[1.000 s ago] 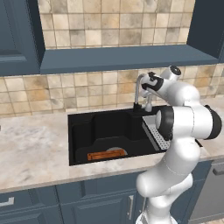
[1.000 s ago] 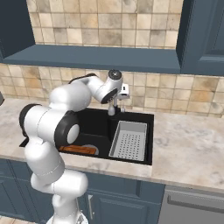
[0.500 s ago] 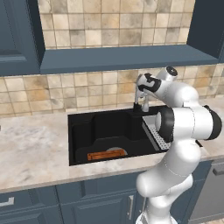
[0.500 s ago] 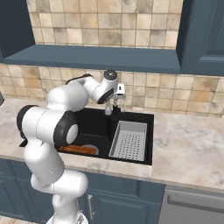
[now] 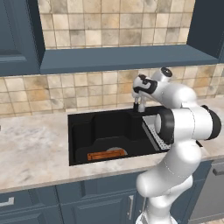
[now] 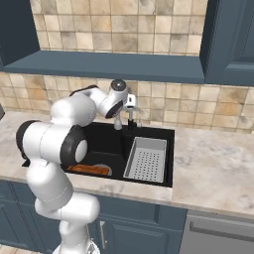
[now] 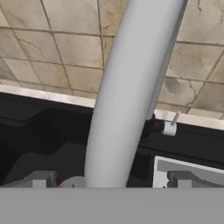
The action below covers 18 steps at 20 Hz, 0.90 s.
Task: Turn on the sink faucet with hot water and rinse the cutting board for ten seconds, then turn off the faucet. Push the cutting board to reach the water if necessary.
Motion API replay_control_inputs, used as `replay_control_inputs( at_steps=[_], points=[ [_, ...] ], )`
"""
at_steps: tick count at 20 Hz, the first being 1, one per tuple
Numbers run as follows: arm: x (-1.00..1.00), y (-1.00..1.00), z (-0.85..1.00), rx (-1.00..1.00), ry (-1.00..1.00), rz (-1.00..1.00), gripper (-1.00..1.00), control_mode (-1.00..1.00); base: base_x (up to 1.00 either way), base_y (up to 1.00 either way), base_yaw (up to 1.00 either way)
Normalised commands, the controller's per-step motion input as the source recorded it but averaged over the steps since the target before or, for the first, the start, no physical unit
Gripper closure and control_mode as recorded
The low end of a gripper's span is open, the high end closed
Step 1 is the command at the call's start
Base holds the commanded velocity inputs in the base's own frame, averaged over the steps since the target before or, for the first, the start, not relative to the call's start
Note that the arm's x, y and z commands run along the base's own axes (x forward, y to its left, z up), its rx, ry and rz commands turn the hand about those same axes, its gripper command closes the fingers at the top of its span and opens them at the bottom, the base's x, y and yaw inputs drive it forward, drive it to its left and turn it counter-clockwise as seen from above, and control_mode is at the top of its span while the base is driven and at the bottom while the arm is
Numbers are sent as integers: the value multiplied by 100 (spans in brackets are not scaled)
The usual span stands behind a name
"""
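Claw: the claw (image 5: 139,106) is up at the back of the sink, right at the sink faucet (image 7: 131,87). In the hand view its two tips (image 7: 39,180) stand wide apart with the spout between them. It is open and holds nothing.

Faucet: the grey spout runs up the middle of the hand view, very close in front of the claw. The small side lever (image 7: 170,126) sits to one side of the spout, past the far tip.

Water: no blue stream can be seen, so I think the faucet is not on yet.

Cutting board: the cutting board (image 5: 106,154) lies flat on the floor of the sink (image 5: 94,131), low down and well away from the claw, near the front wall. It is not under the spout.

Drainer tray: the grey drainer tray (image 6: 147,158) sits in the sink just below the claw.

Risk one: the claw is around the spout, not the lever. If it pushes here, it may swing the spout and no water will come.

Risk two: if the lever goes the wrong way, the water may be cold, not hot.

Risk three: the board is far from the spout. Water may miss it, so it may need a push.

Risk four: reaching down may bump the tray.
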Motion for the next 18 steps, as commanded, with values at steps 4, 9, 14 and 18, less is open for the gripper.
replay_control_inputs(
  at_steps=[4, 9, 14, 18],
  points=[
    [13, 49, -12, 0, 0, 0, -100, -100, 0, 0, 0],
    [19, 48, -9, 0, 0, 0, -100, -100, 0, 0, 0],
    [26, 49, -8, 0, 0, 0, -100, -100, 0, 0, 0],
    [26, 46, -8, 0, 0, 0, -100, -100, 0, 0, 0]
  ],
)
